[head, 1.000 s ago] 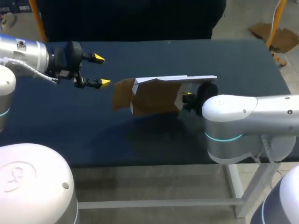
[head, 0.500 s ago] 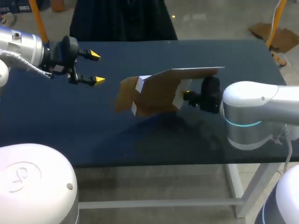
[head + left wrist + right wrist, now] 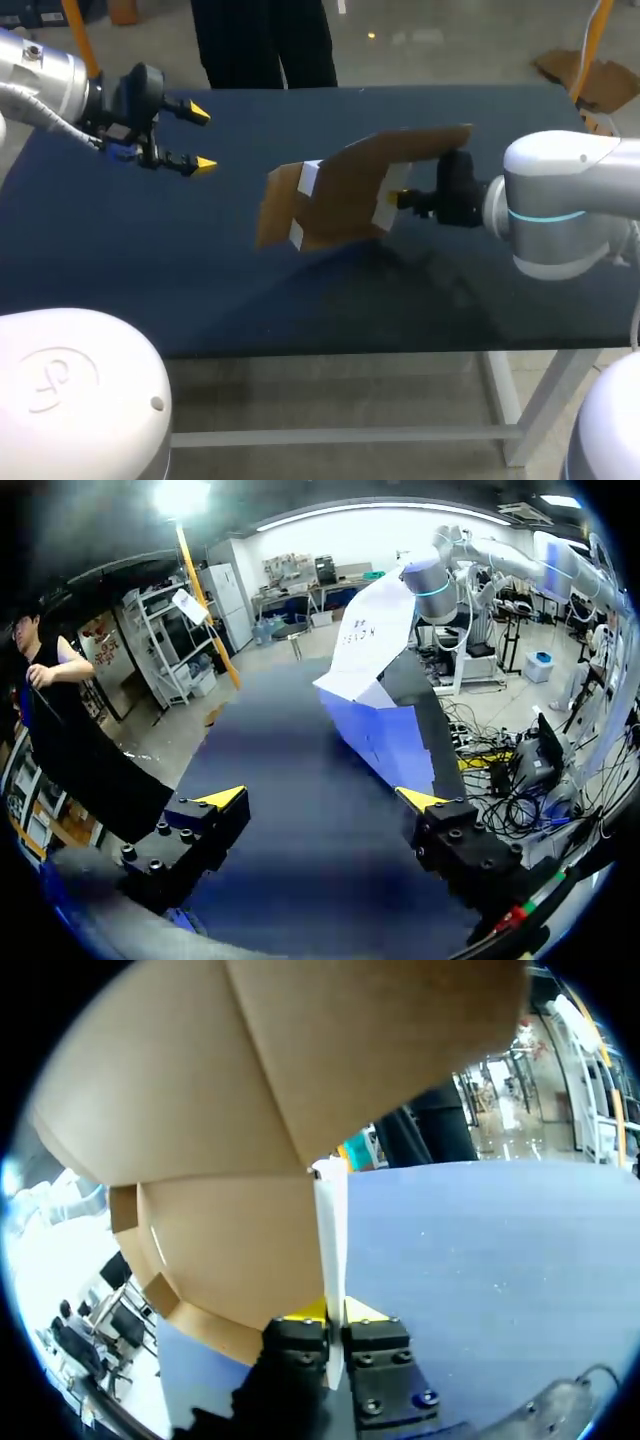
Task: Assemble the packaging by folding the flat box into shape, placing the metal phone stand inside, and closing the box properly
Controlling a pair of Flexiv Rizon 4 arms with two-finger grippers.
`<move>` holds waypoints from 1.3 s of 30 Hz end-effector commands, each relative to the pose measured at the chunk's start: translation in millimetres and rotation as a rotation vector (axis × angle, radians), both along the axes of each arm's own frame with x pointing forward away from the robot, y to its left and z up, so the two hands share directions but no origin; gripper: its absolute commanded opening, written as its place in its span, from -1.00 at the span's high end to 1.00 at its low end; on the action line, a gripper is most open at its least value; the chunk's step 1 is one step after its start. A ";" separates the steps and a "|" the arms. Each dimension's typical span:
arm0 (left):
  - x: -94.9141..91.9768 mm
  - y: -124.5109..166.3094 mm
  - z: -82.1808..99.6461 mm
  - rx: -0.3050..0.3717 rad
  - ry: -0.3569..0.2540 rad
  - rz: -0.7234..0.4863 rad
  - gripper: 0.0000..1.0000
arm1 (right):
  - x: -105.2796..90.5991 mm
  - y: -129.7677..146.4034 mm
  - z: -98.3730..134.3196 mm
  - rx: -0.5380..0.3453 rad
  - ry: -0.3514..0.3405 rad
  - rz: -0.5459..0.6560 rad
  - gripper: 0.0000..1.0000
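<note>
cardboard box [image 3: 340,195], half folded and tilted, is held over the middle of the dark table [image 3: 130,260], with the right gripper [image 3: 400,200] pinched on one thin panel edge. the left gripper [image 3: 203,136] hangs well apart, fingers spread wide, holding nothing.

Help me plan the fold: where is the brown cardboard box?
Head view: the brown cardboard box is mid-table, one panel pinched in the right gripper, apart from the open left gripper.
</note>
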State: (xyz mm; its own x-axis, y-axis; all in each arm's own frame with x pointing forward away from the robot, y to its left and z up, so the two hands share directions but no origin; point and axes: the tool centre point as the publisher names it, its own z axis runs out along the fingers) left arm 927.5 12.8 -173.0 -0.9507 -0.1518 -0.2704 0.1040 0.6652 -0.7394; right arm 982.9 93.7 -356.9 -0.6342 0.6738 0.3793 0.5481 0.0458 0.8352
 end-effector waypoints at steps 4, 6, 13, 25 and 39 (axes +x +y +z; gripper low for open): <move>6.6 -7.7 -0.1 0.063 -0.036 -0.044 -1.00 | 5.9 -5.9 2.9 -0.103 0.212 0.027 1.00; 6.9 -7.4 -0.8 0.069 -0.036 -0.052 -1.00 | 6.8 -9.7 1.6 -0.121 0.284 0.034 1.00; 5.5 -9.6 -7.4 0.122 -0.011 -0.078 -1.00 | 3.7 -20.8 -2.5 -0.201 0.415 0.011 1.00; -4.5 -3.1 -26.8 0.207 -0.019 -0.084 -1.00 | -11.5 -23.8 -1.7 -0.268 0.556 0.013 1.00; -4.5 -3.1 -26.8 0.207 -0.019 -0.084 -1.00 | -11.5 -23.8 -1.7 -0.268 0.556 0.013 1.00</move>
State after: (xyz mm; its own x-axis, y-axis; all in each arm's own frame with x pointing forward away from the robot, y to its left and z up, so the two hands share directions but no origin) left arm 923.6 9.5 -201.2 -0.9514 -0.0126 -0.3077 0.1800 0.7881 -0.5887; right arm 969.3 70.2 -361.3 -0.4005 0.7839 0.4744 0.8655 0.1537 0.4768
